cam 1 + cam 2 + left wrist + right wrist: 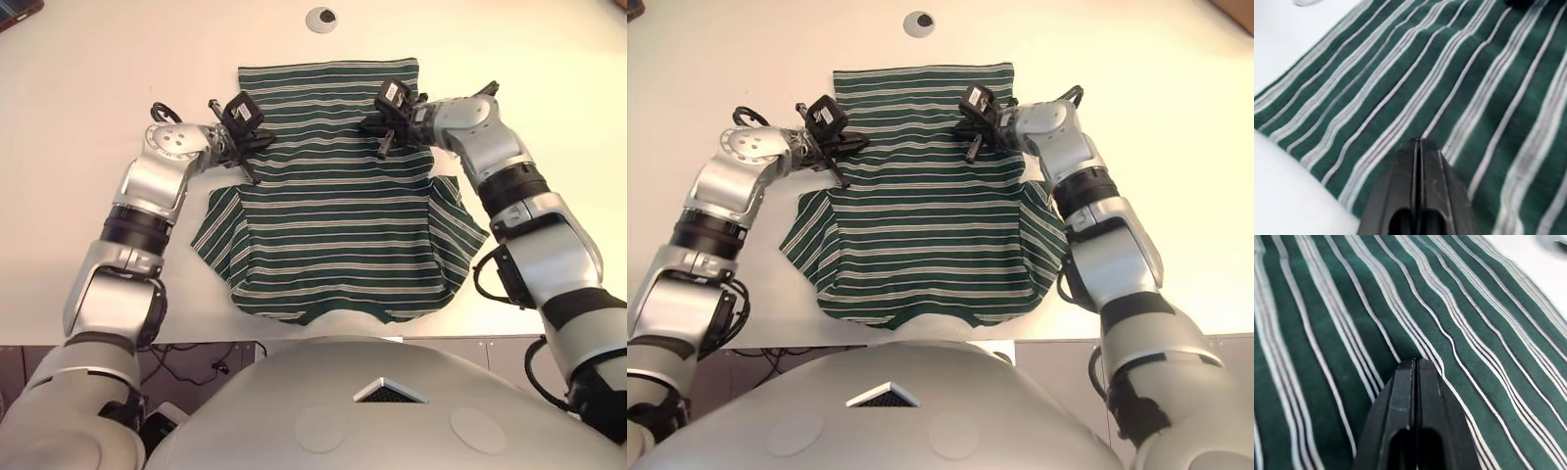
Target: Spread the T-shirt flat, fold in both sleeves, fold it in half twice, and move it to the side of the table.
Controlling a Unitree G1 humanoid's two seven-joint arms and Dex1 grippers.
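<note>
Lying flat mid-frame on the white table [88, 78]: dark-green white-striped fabric T-shirt [333, 235], sleeves unfolded. Left gripper [1418, 145] and right gripper [1414, 364] are closed on its upper half; shallow pinch could slip.

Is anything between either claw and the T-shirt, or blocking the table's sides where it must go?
Nothing visible. The left claw and right claw, both shut, sit directly on the green white-striped fabric T-shirt. A round grey grommet lies on the white table beyond its far hem, near its middle.
</note>
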